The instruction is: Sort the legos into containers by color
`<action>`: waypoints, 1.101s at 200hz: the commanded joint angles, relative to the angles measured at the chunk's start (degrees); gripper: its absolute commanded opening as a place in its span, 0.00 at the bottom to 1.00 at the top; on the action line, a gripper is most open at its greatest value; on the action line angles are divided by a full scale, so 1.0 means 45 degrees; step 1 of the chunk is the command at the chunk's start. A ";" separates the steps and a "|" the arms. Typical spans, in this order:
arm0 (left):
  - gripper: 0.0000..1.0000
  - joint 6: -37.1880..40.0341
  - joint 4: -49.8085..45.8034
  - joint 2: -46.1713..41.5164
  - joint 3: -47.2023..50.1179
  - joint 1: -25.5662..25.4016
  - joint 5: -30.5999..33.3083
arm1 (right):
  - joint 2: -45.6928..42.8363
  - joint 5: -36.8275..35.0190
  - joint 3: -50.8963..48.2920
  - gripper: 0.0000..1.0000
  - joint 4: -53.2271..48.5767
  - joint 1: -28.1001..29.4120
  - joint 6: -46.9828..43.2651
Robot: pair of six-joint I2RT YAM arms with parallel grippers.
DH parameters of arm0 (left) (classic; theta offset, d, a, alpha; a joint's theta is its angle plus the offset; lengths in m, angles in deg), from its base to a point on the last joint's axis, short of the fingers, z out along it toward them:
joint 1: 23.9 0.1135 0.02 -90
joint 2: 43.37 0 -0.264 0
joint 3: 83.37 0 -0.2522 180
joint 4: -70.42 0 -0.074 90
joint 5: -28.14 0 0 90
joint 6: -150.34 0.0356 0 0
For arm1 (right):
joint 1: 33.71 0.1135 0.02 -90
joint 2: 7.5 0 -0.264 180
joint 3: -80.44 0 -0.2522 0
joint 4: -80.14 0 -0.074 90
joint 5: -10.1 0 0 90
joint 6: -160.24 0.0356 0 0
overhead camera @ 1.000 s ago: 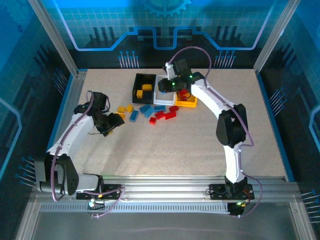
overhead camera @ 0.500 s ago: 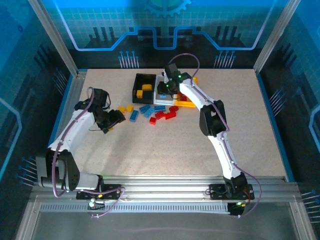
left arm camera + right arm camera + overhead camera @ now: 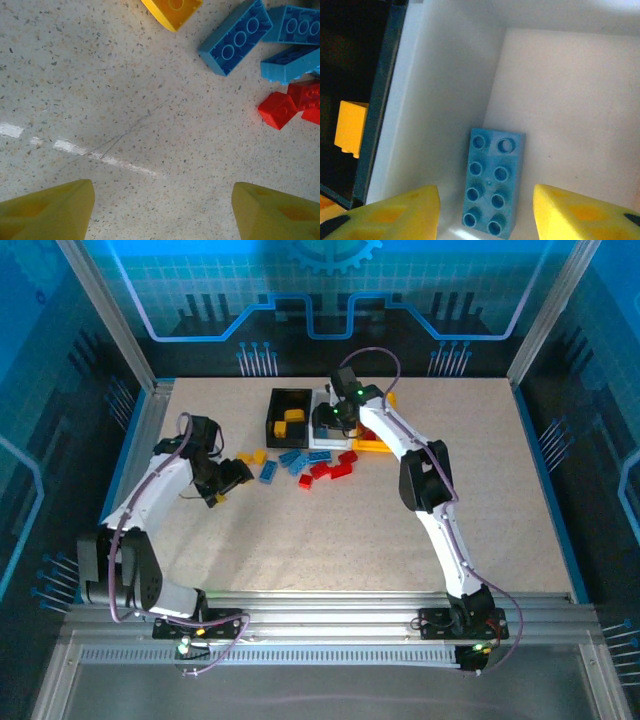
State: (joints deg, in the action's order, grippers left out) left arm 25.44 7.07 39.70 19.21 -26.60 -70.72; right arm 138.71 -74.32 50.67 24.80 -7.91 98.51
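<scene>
Right gripper (image 3: 486, 210) hangs with jaws apart over the white bin (image 3: 560, 100), blue brick (image 3: 492, 192) lying free inside, which I take as the blues' home; left gripper (image 3: 162, 212) gapes empty near loose bricks (image 3: 235, 37).

Right gripper (image 3: 486, 212) — lowered over white bin (image 3: 445, 100), jaws newly apart above blue brick (image 3: 493, 188)

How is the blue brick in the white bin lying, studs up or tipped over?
Studs up, flat. The blue brick shows all eight studs to the right wrist camera, lying inside the white bin.
</scene>
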 commanded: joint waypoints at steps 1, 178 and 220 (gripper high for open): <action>0.73 -0.0745 0.0016 0.0625 -0.0481 0.0353 -0.0060 | -0.1898 0.0271 -0.0931 0.58 -0.0118 0.0112 -0.0642; 0.74 0.2396 -0.0984 0.7012 -0.5285 0.0942 0.1895 | -0.9645 0.1810 -1.0446 0.62 0.2386 0.0848 -0.1372; 0.74 0.2150 -0.0729 0.7487 -0.5196 0.0817 0.1617 | -0.9621 0.1872 -1.0310 0.63 0.2290 0.0848 -0.1333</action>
State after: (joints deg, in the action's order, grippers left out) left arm 33.84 5.39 71.87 -3.46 -22.56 -63.96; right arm 96.86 -67.19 4.22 35.01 -4.15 93.11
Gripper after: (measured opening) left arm 0.743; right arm 0.628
